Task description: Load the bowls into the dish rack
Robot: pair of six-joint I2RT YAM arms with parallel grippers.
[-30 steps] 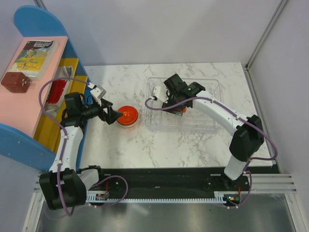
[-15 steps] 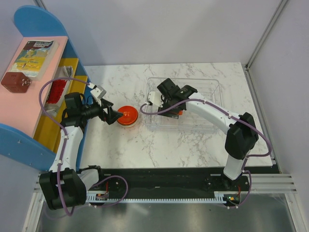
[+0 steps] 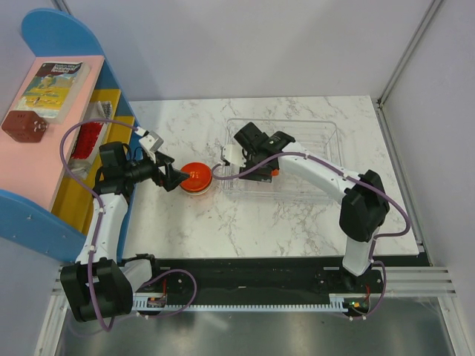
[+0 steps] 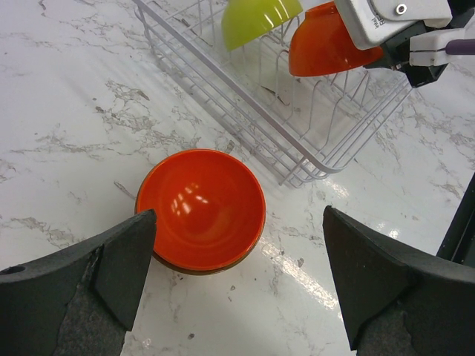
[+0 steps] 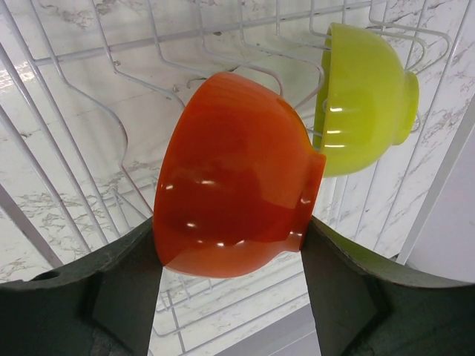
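Two bowls are at the dish rack (image 3: 319, 137): a lime bowl (image 5: 364, 100) stands on edge among the wires. An orange bowl (image 5: 234, 174), tilted on its side, sits just beside it at its 5 o'clock, pinched across its body by the right gripper (image 5: 230, 239). At 9 o'clock of the rack, apart from it, a red-orange bowl (image 4: 200, 210) rests upright on the marble table (image 4: 74, 111), between the widely spread jaws of the left gripper (image 4: 237, 222).

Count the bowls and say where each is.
3. One orange bowl on the table at the open left claw; a second orange bowl in the right claw, over the dish rack; a lime green bowl racked. Others may be nested, hidden.
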